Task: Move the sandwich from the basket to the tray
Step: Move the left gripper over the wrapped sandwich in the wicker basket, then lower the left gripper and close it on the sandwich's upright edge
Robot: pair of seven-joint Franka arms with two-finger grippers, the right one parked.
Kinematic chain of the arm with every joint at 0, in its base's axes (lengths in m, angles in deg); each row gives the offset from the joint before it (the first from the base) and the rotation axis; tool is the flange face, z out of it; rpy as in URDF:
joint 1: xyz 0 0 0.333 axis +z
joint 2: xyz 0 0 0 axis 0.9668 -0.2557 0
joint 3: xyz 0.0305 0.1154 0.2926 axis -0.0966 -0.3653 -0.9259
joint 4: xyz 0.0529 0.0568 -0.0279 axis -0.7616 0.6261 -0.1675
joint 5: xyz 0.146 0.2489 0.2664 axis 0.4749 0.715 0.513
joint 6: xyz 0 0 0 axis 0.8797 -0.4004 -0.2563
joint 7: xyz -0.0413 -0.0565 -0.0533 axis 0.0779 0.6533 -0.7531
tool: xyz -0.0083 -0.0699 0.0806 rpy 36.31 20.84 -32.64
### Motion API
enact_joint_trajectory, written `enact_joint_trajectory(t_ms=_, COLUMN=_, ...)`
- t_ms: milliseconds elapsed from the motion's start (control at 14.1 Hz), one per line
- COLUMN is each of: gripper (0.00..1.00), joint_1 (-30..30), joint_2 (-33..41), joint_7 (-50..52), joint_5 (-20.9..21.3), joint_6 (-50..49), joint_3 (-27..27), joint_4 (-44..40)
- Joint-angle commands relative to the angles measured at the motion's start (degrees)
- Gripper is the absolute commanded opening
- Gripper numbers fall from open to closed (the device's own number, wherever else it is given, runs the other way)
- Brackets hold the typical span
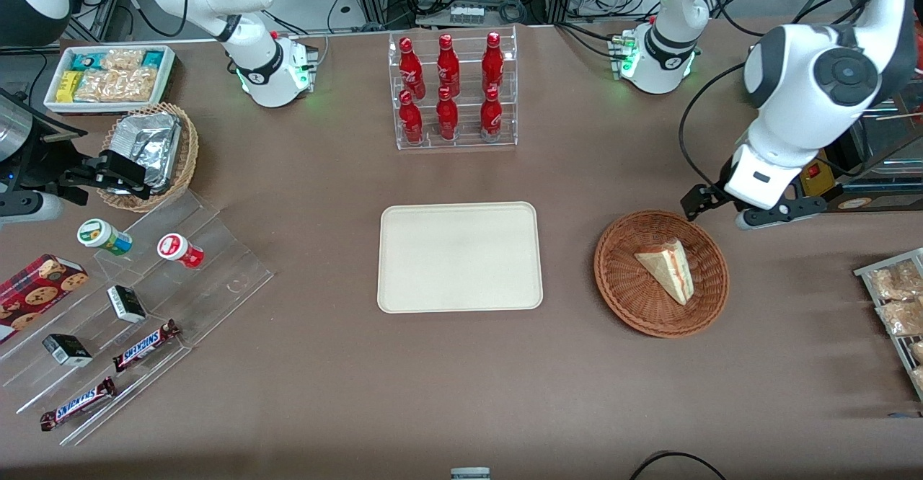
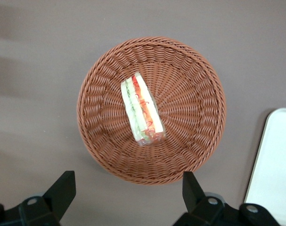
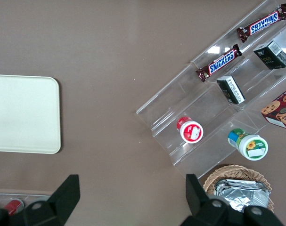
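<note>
While the sandwich (image 1: 668, 268) is lying on its side in the basket (image 1: 627, 289) (its red, pink and green filling edge is seen in the wrist view), the gripper (image 2: 128, 190) is being held above the table, over the basket's rim farther from the front camera, its fingers (image 2: 61, 189) spread wide with nothing between them. The tray (image 1: 460, 256) is resting flat beside the basket, apart from it, toward the parked arm's end.

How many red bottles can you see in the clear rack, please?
6, all in the clear rack, farther from the front camera than the tray: three on the upper tier, three on the lower. None looks hidden. The left arm's end effector hangs open above the basket.
</note>
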Motion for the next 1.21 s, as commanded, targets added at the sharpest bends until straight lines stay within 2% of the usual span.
enact_joint_trajectory(t_ms=0, gripper=1.00, joint_1=0.20, joint_2=0.38, joint_7=5.95, joint_5=0.66, joint_6=4.32, joint_3=1.32, joint_4=2.89)
enact_joint_trajectory(t_ms=497, gripper=1.00, joint_1=0.47, joint_2=-6.29, joint_7=9.57, joint_5=0.75, joint_6=16.01, joint_3=1.15, joint_4=7.03)
enact_joint_trajectory(t_ms=852, gripper=1.00, joint_1=1.79, joint_2=-11.83, joint_7=10.36, joint_5=0.75, joint_6=19.88, joint_3=0.98, joint_4=6.94)
enact_joint_trajectory(t_ms=1135, gripper=1.00, joint_1=2.31, joint_2=-13.60, joint_7=12.46, joint_5=0.75, joint_6=23.93, joint_3=0.97, joint_4=8.08)
